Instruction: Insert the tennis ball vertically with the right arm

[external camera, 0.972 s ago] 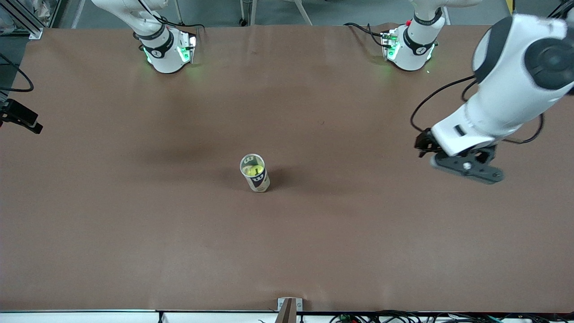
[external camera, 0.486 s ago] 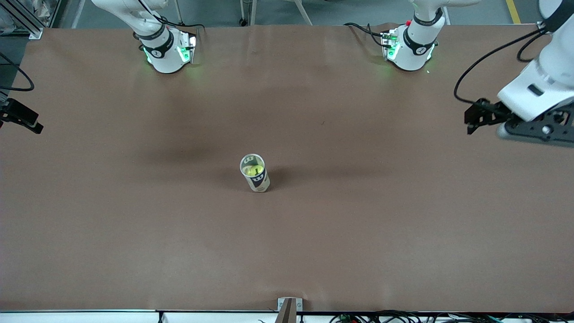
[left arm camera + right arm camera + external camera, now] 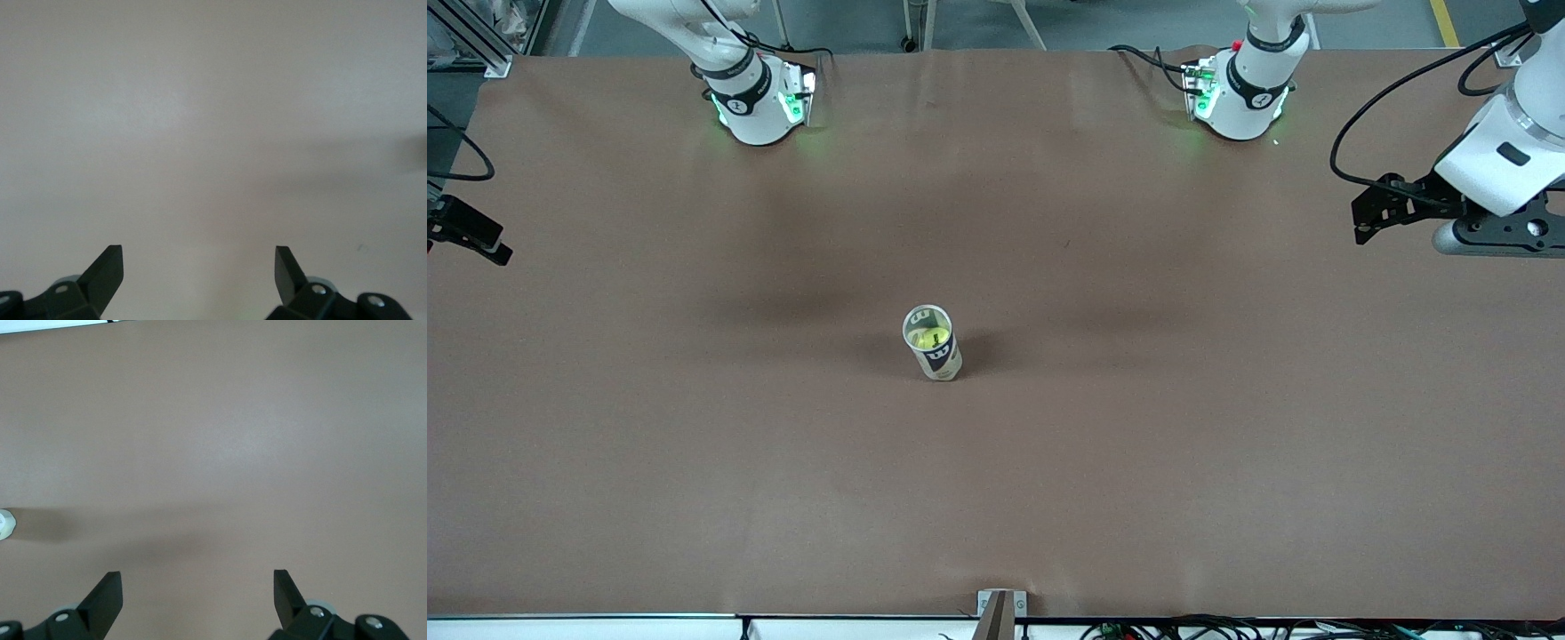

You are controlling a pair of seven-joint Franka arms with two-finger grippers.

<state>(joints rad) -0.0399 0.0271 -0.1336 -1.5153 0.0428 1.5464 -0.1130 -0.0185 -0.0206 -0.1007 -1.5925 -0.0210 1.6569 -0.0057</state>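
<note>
We see the tennis ball (image 3: 934, 337) already sitting inside the upright clear can (image 3: 932, 343) at the middle of the frame. The left gripper (image 3: 1476, 233) hangs at the upper right edge, and the right gripper (image 3: 197, 590) is visible at the left edge; both have jaws spread and empty. We judge insertion finished, so we should keep both arms well clear of the can to avoid tipping it.

A can (image 3: 932, 342) stood upright near the middle of the table (image 3: 694, 462), with a tennis ball (image 3: 930, 337) inside it, well apart from both arm bases along the table's edge.
</note>
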